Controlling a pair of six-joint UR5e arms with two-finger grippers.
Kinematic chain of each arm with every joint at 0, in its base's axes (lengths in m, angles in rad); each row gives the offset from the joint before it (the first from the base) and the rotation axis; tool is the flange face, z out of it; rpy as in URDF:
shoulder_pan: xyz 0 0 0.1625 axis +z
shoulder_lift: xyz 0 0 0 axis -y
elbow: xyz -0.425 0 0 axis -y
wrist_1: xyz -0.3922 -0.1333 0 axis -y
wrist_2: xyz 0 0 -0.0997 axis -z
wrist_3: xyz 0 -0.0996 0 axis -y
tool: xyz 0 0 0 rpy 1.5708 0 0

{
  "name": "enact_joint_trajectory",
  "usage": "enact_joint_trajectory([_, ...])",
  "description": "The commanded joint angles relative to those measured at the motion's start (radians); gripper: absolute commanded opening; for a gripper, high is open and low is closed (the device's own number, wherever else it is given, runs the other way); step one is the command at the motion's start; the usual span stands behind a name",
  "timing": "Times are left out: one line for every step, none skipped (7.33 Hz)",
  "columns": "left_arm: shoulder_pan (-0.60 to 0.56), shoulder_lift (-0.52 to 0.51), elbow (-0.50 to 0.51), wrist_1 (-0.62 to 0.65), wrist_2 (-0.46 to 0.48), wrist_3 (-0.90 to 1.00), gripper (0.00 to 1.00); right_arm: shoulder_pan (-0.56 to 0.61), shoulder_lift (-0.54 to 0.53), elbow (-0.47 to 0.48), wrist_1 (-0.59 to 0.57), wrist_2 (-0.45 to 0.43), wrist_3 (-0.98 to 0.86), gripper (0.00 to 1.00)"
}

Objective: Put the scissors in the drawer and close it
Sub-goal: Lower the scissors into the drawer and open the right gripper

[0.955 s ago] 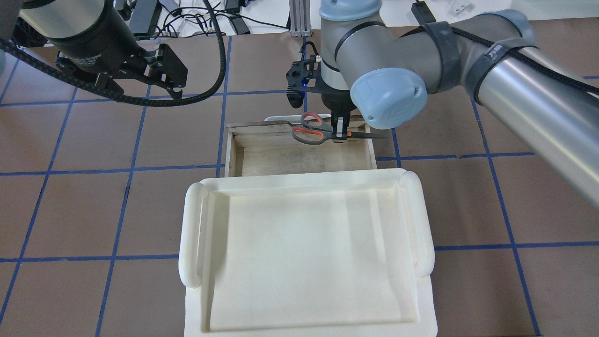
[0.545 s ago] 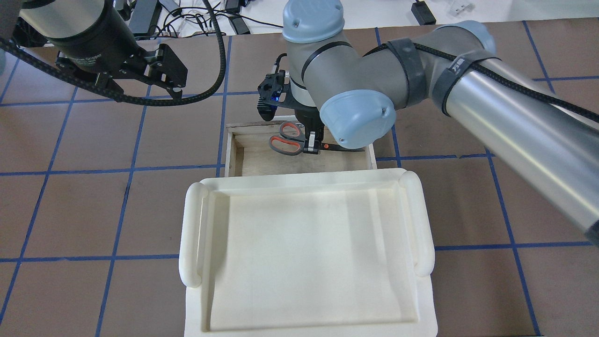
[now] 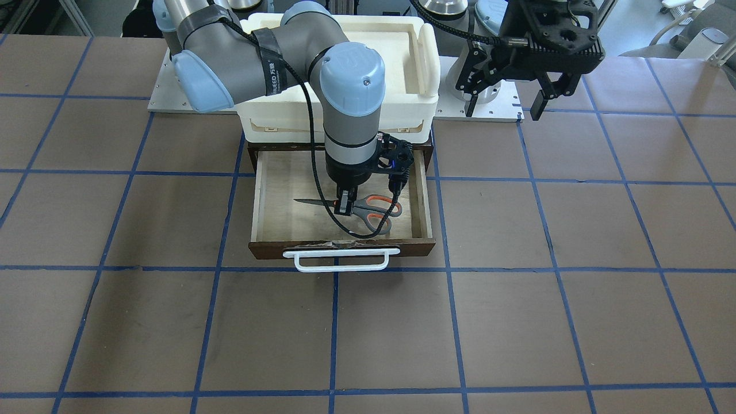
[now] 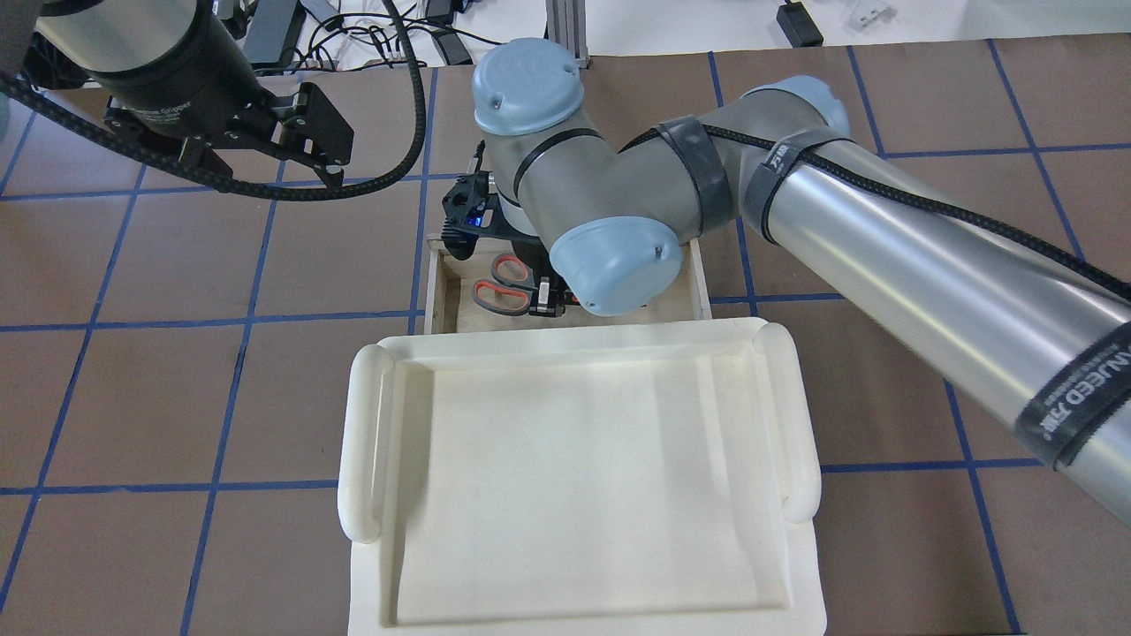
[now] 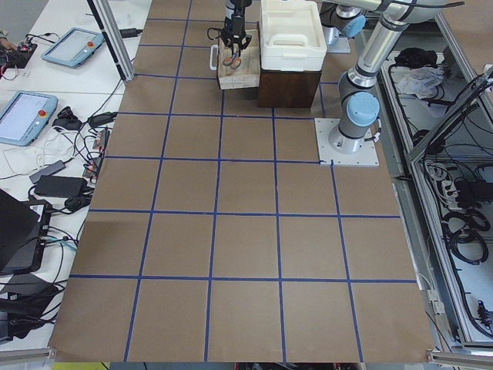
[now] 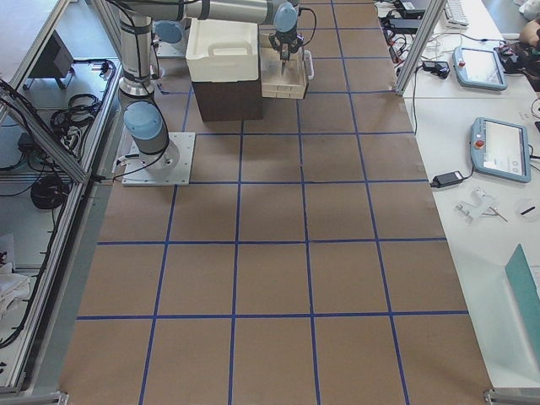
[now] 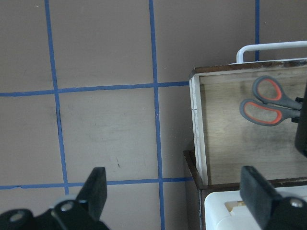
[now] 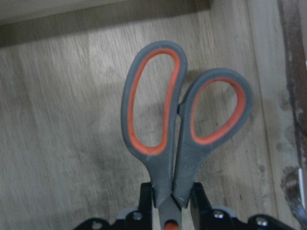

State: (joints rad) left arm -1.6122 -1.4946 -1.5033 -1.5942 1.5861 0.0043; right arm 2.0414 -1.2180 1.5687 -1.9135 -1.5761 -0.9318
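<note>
In the front-facing view, the right gripper point(image 3: 344, 206) reaches down into the open drawer point(image 3: 276, 249). Its jaws are pressed together on the scissors point(image 3: 363, 209), at the narrow grey neck between the blades and the loops. The scissors are level and low over the plywood floor; we cannot tell if they touch it. The left gripper point(image 3: 504, 113) hangs well apart, jaws spread wide, with nothing between them.

In the overhead view, the wrist covers the blades. Only the 2 loops show, near the edge of the white tray point(image 4: 371, 442).

The 2 side views are too small to add anything.

The left wrist view shows the 2 loops inside the drawer, near its front wall.

The right wrist view shows both fingers tight against the 2 shanks, just under the loops.

We judge the scissors to be light and stiff, with smooth steel blades that can slip. The neck beside the pivot is a good place to hold them, because the weight is balanced there.

In the overhead picture of 1 s ago, the scissors hung over the drawer's far rim, the tip past its right wall. Now they are lower, fully inside and more to the left. The left gripper is in the same place.
</note>
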Motion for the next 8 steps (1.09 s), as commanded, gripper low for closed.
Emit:
enact_joint_trajectory([0.0,0.001,0.0,0.0,-0.001,0.0,1.0,0.007,0.009,0.002,0.007,-0.01,0.007,0.0])
enact_joint_trajectory([0.0,0.001,0.0,-0.001,0.0,0.0,1.0,0.006,0.011,0.005,-0.001,-0.015,0.007,0.47])
enact_joint_trajectory([0.0,0.001,0.0,-0.007,0.0,0.0,1.0,0.006,0.009,0.007,-0.002,-0.018,0.007,0.76])
enact_joint_trajectory([0.0,0.001,0.0,-0.007,-0.001,0.0,1.0,0.006,0.003,0.001,-0.002,-0.018,0.016,1.0])
enact_joint_trajectory([0.002,0.001,0.0,-0.007,-0.002,0.0,1.0,0.002,-0.003,-0.002,-0.007,-0.015,0.095,1.0])
enact_joint_trajectory([0.0,0.001,0.0,-0.007,-0.002,0.0,1.0,-0.009,-0.038,-0.003,-0.007,-0.012,0.24,1.0])
enact_joint_trajectory([0.0,0.001,0.0,-0.007,0.002,0.0,1.0,-0.024,-0.085,-0.003,-0.016,-0.013,0.442,1.0])
enact_joint_trajectory([0.0,0.001,0.0,-0.006,0.003,0.0,1.0,-0.07,-0.119,-0.003,-0.03,-0.013,0.608,1.0])
